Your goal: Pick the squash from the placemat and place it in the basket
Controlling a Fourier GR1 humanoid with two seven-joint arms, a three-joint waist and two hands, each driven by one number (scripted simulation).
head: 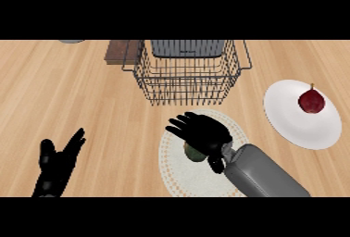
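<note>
A small green squash (pixel 193 152) lies on the round pale placemat (pixel 179 178) in the lower middle of the head view. My right hand (pixel 205 132) hovers right over it, open, fingers spread toward the upper left and the thumb low beside the squash; the palm hides much of it. The black wire basket (pixel 188 76) stands just beyond the placemat, toward the far edge. At the lower left my left hand (pixel 58 164) rests open, fingers up, holding nothing.
A white plate (pixel 301 122) with a dark red fruit (pixel 312 101) sits at the right. A brown block (pixel 121 51) stands left of the basket, a grey box (pixel 188 47) at its far side, and a grey object (pixel 70 41) at the far left edge.
</note>
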